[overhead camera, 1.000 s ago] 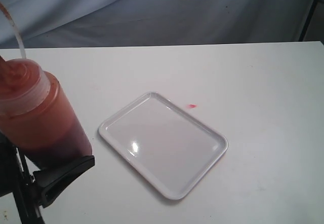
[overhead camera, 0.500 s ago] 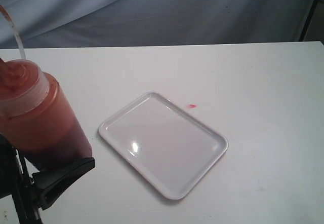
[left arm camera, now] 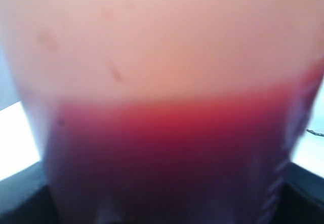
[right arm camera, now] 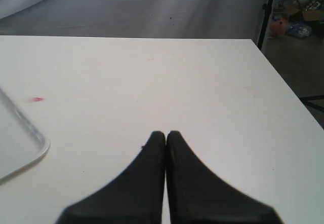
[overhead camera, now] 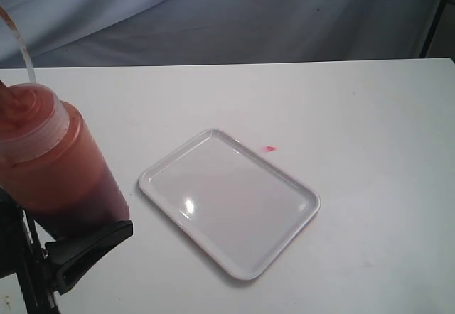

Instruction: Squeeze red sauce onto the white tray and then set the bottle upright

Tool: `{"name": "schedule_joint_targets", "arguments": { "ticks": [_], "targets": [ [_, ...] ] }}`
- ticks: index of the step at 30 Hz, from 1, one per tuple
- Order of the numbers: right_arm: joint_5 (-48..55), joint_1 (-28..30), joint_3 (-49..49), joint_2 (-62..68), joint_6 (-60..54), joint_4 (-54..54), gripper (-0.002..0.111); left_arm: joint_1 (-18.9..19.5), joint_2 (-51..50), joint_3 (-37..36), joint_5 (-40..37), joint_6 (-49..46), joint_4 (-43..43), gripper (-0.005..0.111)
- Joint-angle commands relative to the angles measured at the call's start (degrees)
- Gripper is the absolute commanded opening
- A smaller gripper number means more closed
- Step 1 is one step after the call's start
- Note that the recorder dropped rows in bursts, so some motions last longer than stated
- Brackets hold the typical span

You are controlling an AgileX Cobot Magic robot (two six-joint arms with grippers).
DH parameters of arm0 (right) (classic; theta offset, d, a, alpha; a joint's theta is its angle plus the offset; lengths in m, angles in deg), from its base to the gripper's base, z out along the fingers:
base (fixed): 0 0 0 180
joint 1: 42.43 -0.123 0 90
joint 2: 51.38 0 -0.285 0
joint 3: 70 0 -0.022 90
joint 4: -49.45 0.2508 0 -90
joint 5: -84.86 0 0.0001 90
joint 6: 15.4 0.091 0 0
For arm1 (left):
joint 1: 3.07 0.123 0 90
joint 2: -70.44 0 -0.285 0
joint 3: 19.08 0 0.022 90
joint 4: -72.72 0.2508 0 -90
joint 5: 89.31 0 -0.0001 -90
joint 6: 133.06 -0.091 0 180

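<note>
The bottle, translucent with dark red sauce low inside it, hangs close to the exterior camera at the left edge, tilted, its cone cap uppermost and its thin tether arching above. My left gripper is shut on the bottle's lower part; one black finger shows. The left wrist view is filled by the bottle between the dark fingers. The white tray lies flat mid-table with no sauce showing on it. My right gripper is shut, holding nothing, over bare table to the tray's right.
A small drop of red sauce lies on the white table just beyond the tray's far edge, also in the right wrist view as a red drop. A grey cloth backdrop hangs behind the table. The table's right edge is near a black stand.
</note>
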Motion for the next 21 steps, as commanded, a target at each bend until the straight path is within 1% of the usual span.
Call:
{"name": "schedule_joint_targets", "arguments": {
  "ticks": [1, 14, 21],
  "targets": [
    [-0.2, -0.2, 0.2, -0.3, 0.3, 0.3, 0.0, -0.3, 0.5, 0.0, 3.5, 0.5, -1.5, 0.0],
    [-0.2, -0.2, 0.2, -0.3, 0.3, 0.3, 0.0, -0.3, 0.5, 0.0, 3.5, 0.7, -1.5, 0.0],
    [-2.2, -0.2, 0.2, -0.3, 0.3, -0.2, 0.0, -0.3, 0.4, 0.0, 3.5, 0.7, -1.5, 0.0]
  ]
}}
